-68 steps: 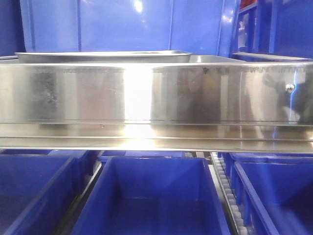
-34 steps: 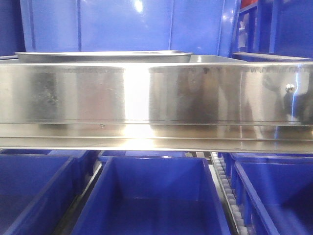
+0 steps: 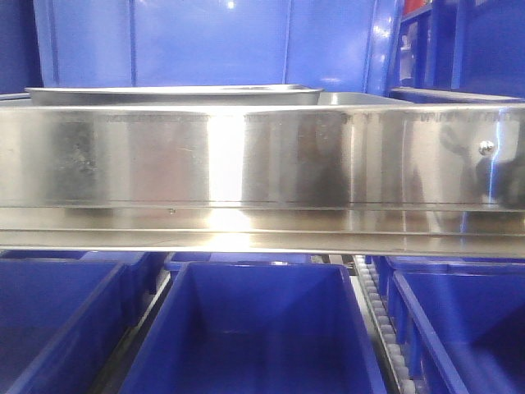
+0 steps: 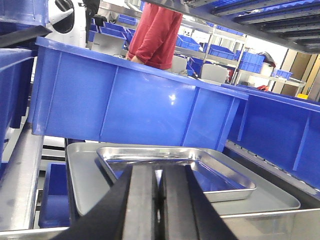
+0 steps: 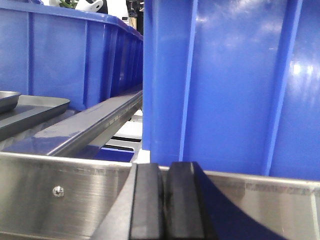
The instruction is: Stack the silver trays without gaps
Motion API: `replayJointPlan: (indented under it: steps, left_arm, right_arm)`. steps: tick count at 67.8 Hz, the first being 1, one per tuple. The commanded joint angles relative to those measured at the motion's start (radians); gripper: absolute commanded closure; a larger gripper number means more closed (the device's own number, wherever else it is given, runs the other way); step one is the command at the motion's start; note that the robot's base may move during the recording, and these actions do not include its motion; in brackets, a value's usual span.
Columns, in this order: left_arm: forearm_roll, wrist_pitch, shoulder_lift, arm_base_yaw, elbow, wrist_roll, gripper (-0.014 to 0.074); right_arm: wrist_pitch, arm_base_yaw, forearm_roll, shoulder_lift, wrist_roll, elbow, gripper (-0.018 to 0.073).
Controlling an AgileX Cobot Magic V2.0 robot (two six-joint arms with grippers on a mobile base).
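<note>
In the left wrist view a small shiny silver tray (image 4: 220, 177) lies inside a larger, duller silver tray (image 4: 85, 175), turned slightly askew to it. My left gripper (image 4: 158, 172) is shut and empty, low in front of the small tray's near rim. In the front view the small tray's rim (image 3: 172, 92) shows above the steel rail, with the larger tray's rim (image 3: 361, 99) to its right. My right gripper (image 5: 166, 167) is shut on nothing, close in front of the brushed rail (image 5: 65, 200). The trays' edge (image 5: 35, 107) shows at the far left of the right wrist view.
A long steel shelf rail (image 3: 262, 160) with a screw (image 3: 486, 148) spans the front view. Blue bins (image 3: 254, 328) stand below it. A large blue bin (image 4: 135, 105) stands behind the trays and another (image 5: 230, 85) ahead of the right gripper. A person in red (image 4: 157, 30) is beyond.
Only the reflections on the steel rail have shifted slightly. The trays have not moved.
</note>
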Motion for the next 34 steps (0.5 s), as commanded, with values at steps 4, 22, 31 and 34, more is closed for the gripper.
replayJointPlan:
  steps: [4, 22, 31, 34]
  left_arm:
    - [0.003, -0.014, -0.005, 0.001, -0.002, 0.002, 0.0604]
    - [-0.085, 0.047, -0.053, 0.098, 0.029, 0.276, 0.0604]
    - [-0.279, 0.044, -0.142, 0.248, 0.116, 0.546, 0.0604]
    - [-0.325, 0.044, -0.142, 0.293, 0.144, 0.586, 0.0604]
  right_arm:
    - [-0.014, -0.005, 0.003, -0.004, -0.009, -0.001, 0.0585]
    - [-0.016, -0.005, 0.003, -0.004, -0.009, -0.001, 0.0585]
    - [-0.016, -0.005, 0.003, -0.004, -0.009, -0.001, 0.0585]
    - [-0.016, -0.005, 0.003, -0.004, -0.009, -0.001, 0.0585]
